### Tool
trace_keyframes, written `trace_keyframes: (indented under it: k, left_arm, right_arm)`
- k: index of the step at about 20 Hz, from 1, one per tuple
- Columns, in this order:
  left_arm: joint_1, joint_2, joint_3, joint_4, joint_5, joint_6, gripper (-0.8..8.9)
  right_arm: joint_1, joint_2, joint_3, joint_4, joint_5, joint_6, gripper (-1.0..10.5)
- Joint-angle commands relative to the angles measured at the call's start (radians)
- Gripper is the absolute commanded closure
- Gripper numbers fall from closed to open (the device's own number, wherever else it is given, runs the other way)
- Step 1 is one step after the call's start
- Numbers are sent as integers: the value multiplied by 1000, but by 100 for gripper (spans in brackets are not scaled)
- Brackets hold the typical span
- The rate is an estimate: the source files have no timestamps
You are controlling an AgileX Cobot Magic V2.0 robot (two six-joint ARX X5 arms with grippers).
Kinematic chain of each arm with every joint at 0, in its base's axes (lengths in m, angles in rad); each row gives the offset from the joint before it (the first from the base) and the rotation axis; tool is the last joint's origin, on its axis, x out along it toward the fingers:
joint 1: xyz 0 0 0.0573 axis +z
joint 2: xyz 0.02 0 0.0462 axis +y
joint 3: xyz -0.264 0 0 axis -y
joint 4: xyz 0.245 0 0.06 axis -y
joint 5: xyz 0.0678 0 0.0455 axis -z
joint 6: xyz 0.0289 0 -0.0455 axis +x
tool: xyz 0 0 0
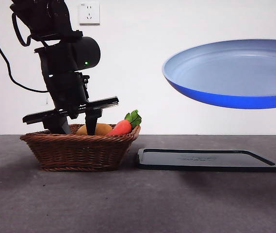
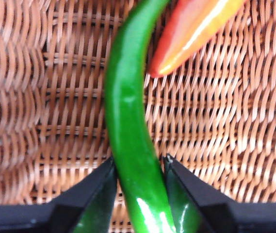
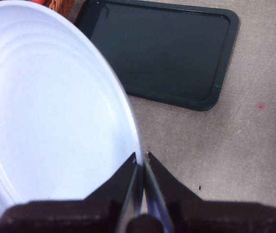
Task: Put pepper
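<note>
My left end effector [image 2: 138, 194] clenches the pepper [image 2: 128, 121] inside the basket [image 1: 79, 148] near the bench's left edge; my right end effector [image 3: 141, 167] grips the plate [image 1: 235, 73] aloft. Next, I'd judge: lift.

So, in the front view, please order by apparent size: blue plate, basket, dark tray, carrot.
1. blue plate, held up and possibly nearer the camera, so its rank is unsure
2. basket
3. dark tray
4. carrot, partly hidden
</note>
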Motion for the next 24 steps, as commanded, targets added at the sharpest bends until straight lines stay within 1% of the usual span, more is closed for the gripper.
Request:
trace_keyframes:
  k: [1,7,8,9,10,12,13,14,16,17,18,19,20,22,24]
  left_arm:
    - [-8,18,15,-11,24,-6,679]
    - [-8,-89,20,-7,24,-6,691]
    - [-8,-111,20,-8,29,-5,691]
    - [-12,-143,20,-13,54,2,691]
    - [-21,-175,20,-7,73,6,691]
    - [-40,-254,20,0,135,52,691]
    - [-53,-294,20,1,166,77,691]
    - [-72,-329,20,-1,194,105,690]
    - [-141,-356,20,-9,243,146,690]
    - [-187,-350,20,-28,231,184,690]
    - [-237,-336,19,-37,203,222,690]
    - [-291,-316,19,-32,142,246,690]
    - [-328,-297,19,-21,87,251,690]
    - [-375,-254,19,7,79,270,690]
    - [-393,-215,19,7,77,292,690]
  right_arm:
    - [1,3,14,15,-4,2,941]
    - [1,7,14,17,-4,3,941]
    - [1,10,14,18,-4,3,941]
    - [1,20,14,25,-4,8,941]
    - [1,43,14,34,-5,27,941]
    - [1,120,14,45,-5,60,941]
    - [2,172,14,58,-19,80,941]
    - [2,223,14,80,-62,99,941]
    - [3,315,14,151,-140,181,941]
    - [10,351,14,183,-166,220,941]
    - [23,380,14,200,-166,248,941]
    - [29,401,14,200,-167,260,941]
    - [36,412,14,198,-171,268,941]
    - [56,415,14,200,-185,282,941]
    - [62,415,14,196,-182,285,941]
